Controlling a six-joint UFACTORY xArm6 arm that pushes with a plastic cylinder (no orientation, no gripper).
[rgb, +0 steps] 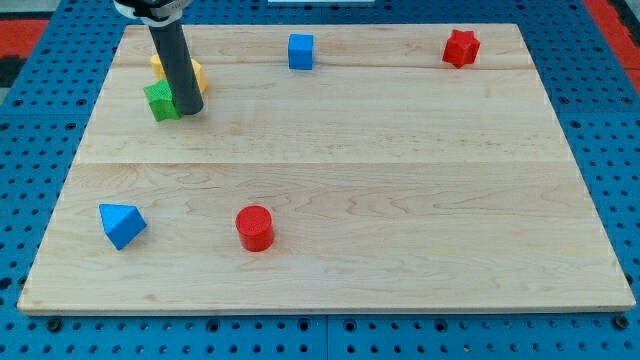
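My tip (191, 110), a smooth dark rod without jaws, touches the green block (160, 101) on the pale wooden board (400, 180), far left.

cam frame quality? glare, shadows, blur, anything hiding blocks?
Camera view: even soft light, no glare on the wooden board; faint short shadows; all sharp. My tip sits beside the green block, and the rod partly hides the yellow block.

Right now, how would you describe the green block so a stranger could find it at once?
Start at the pale wooden board and go to its corner at the view's top left, where the dark rod comes down. My tip rests against the right side of the green block there. A yellow block sits just behind, half hidden by the rod; the green one is the only green piece.
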